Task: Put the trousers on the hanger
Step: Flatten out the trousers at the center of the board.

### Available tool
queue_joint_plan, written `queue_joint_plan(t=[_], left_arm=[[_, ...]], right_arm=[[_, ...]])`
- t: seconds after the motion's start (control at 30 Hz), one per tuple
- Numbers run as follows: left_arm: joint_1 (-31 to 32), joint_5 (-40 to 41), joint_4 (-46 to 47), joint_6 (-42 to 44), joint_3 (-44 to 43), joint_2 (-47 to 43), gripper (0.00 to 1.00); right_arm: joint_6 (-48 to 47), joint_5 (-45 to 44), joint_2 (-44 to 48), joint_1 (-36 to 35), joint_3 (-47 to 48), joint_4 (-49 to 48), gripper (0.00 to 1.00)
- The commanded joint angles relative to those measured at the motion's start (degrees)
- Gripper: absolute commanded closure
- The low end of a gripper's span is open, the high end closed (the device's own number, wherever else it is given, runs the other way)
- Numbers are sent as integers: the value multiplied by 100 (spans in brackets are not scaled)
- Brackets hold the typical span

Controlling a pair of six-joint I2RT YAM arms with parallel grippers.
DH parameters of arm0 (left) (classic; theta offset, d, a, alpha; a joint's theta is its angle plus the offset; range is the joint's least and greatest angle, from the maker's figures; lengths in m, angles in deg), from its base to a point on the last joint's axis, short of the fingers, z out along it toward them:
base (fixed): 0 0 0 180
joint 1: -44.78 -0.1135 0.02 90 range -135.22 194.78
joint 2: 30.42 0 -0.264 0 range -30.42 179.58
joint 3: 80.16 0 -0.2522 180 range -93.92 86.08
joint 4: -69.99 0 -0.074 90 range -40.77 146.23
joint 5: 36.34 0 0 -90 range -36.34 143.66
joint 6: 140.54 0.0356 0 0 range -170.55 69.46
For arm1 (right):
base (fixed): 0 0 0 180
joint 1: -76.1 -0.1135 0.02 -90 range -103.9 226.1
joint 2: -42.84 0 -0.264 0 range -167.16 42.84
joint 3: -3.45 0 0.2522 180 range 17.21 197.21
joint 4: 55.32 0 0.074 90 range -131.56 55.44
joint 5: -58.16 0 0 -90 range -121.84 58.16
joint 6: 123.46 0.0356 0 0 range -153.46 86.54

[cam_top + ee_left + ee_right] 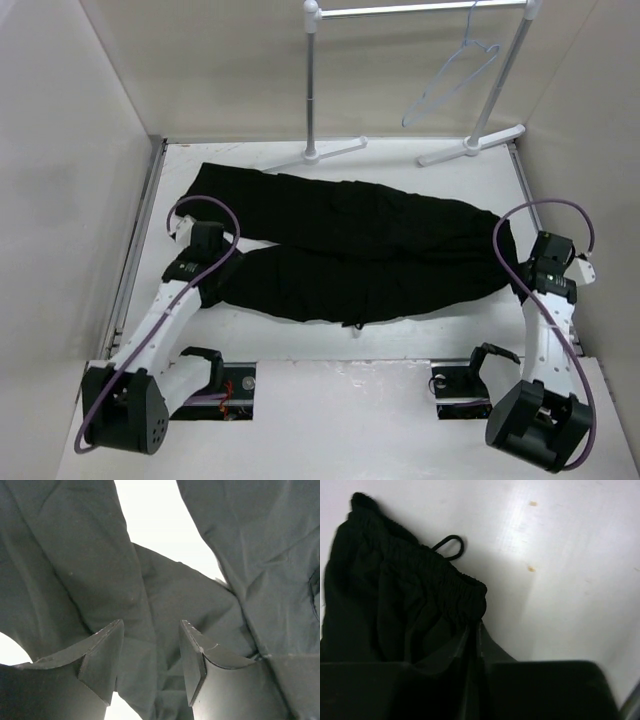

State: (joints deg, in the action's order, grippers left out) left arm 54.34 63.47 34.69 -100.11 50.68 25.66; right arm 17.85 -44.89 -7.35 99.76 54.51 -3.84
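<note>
One pair of plain black, soft matte long-legged trousers (350,240) lay flat across the white tabletop (400,340). Its two legs ran to the left and its gathered elastic waistband lay at the right. One thin, pale lavender-white triangular wire hanger (450,85) hung by its small hook from the top bar of the single white tubular garment rack (312,90). The rack stood at the far edge on two uprights with two splayed feet. The hanger was well apart from the trousers and touched none of the fabric.

Two arms reached in, one at each end of the garment, and each carried one looping purple cable (205,205).

The left gripper (151,625) hung over the leg ends with its two dark fingers part-way apart. Folds of trouser fabric showed in the gap, and a strip of tabletop showed between the two legs.

The right gripper (476,627) sat at the waistband with its jaws drawn narrow, pinching the edge of the gathered cloth. Just beyond that edge, one small black drawstring loop (449,546) lay on the tabletop, and two tiny tan specks (531,568) marked the surface nearby.
</note>
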Motion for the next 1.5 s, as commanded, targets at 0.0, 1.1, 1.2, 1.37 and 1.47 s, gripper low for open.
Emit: queue_joint_plan(t=[0.0,1.1,1.2,1.37,1.47], left_arm=[[216,214,229,43,-590,377,54],[-1717,593,282,1247,-2603,4200,57],[-1682,620,282,1265,-2797,4482,70],[-1550,751,124,1186,-2964,4027,96],[-1427,743,-139,1177,-3209,3140,99]], right_arm=[[-121,-329,-17,108,-56,860,77],[-771,401,607,-6238,137,-739,70],[-877,418,651,-6027,251,-695,68],[-886,427,572,-5807,304,-739,64],[-895,488,493,-5553,278,-905,64]])
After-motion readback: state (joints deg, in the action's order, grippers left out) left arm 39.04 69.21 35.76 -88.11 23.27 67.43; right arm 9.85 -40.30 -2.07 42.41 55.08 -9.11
